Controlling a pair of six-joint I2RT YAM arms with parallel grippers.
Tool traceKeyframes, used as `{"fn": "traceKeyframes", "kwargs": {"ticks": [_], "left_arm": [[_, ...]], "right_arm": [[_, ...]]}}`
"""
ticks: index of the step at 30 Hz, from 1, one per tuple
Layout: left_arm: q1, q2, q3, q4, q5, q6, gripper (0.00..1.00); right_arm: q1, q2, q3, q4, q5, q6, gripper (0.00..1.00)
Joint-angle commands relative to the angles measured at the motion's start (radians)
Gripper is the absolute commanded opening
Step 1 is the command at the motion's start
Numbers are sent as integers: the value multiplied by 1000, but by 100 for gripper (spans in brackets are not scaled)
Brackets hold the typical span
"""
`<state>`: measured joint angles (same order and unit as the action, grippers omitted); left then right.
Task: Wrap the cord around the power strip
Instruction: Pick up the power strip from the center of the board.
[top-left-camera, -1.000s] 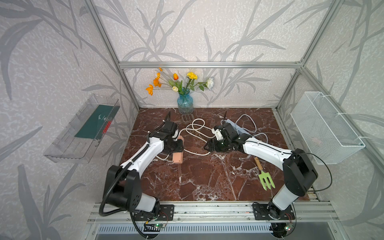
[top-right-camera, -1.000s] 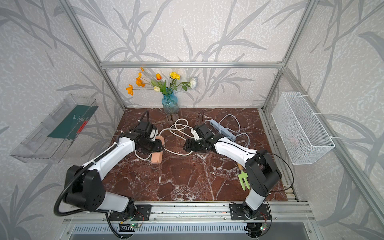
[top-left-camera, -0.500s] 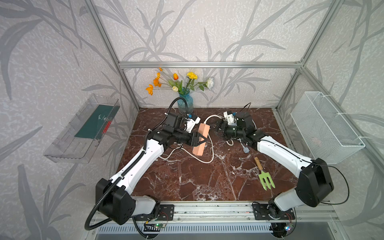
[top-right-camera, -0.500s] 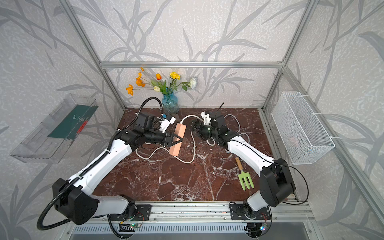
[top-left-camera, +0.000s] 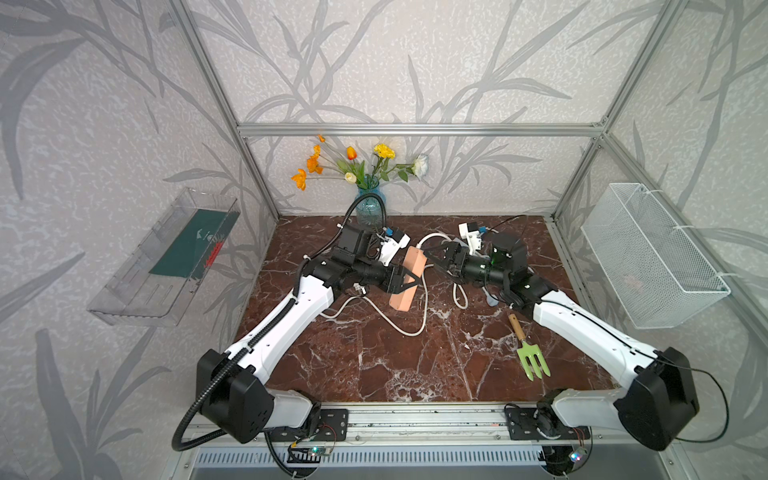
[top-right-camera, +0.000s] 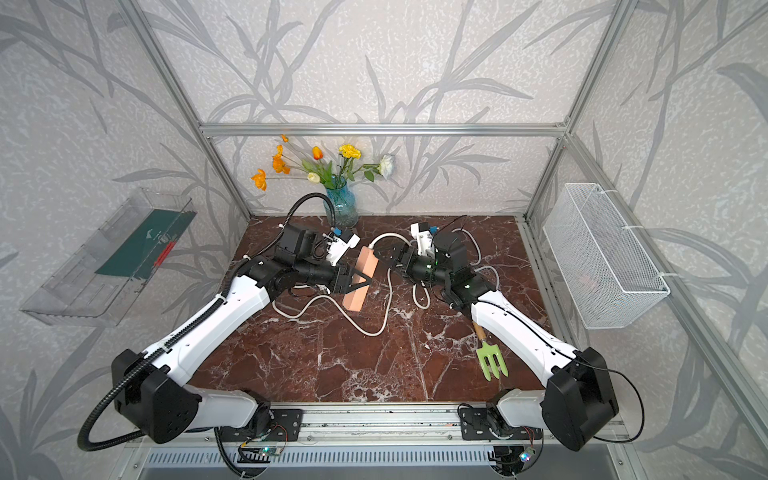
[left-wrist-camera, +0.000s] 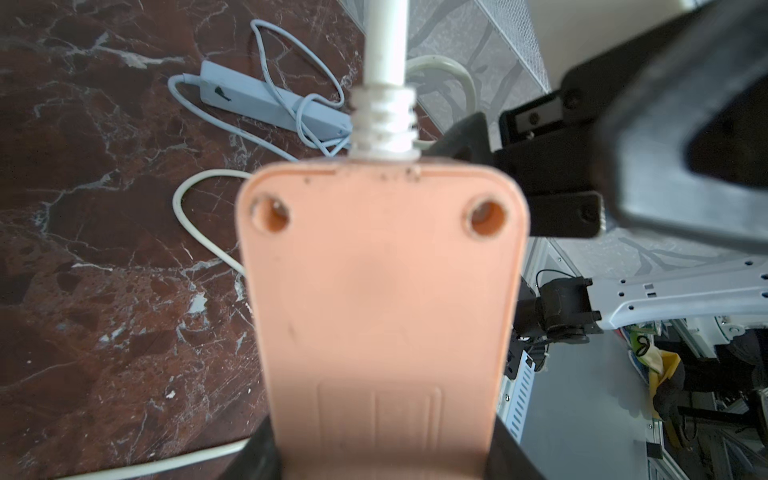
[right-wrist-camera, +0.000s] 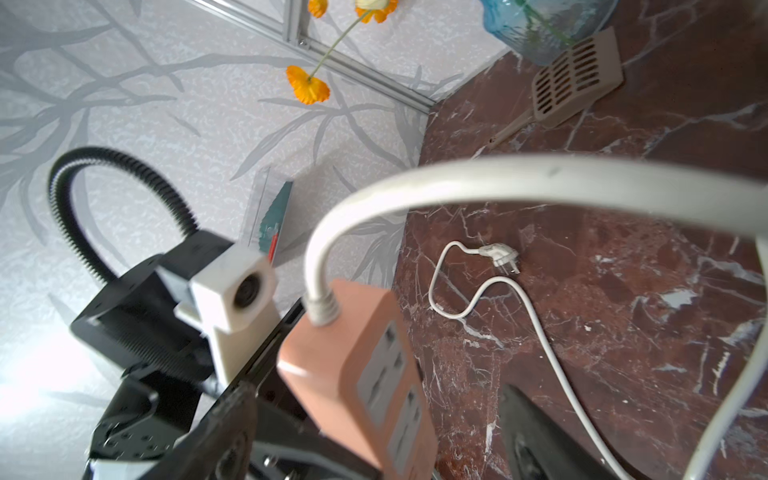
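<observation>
The left gripper (top-left-camera: 405, 281) now holds the orange power strip (top-left-camera: 417, 261) up high, and the right gripper (top-left-camera: 439, 259) has opened wide, so the cord (top-left-camera: 424, 307) hangs loose, unwrapped.

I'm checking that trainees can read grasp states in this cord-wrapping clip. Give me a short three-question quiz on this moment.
1. True or false: the peach power strip lies flat on the table.
2. Which arm's gripper clamps it: A left, B right, C neither?
3. Where is the plug of the white cord?
Key: 1 false, it is held up, tilted. 2 A, the left gripper. 3 Loose on the table, not plugged in.
</observation>
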<state>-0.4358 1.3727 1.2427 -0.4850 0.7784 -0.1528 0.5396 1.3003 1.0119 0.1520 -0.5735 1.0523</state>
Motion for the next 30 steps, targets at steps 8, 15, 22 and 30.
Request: {"fn": "traceKeyframes", "kwargs": {"ticks": [8, 15, 22, 30], "left_arm": [[-3, 50, 16, 310, 391, -220, 0], [-19, 83, -48, 450, 486, -343, 0], [-31, 102, 9, 203, 357, -140, 1], [-29, 71, -19, 191, 239, -144, 35]], "right_arm": [[68, 76, 166, -169, 55, -142, 90], [65, 102, 160, -100, 114, -58, 83], [56, 76, 98, -30, 231, 23, 50], [56, 64, 79, 49, 301, 74, 29]]}}
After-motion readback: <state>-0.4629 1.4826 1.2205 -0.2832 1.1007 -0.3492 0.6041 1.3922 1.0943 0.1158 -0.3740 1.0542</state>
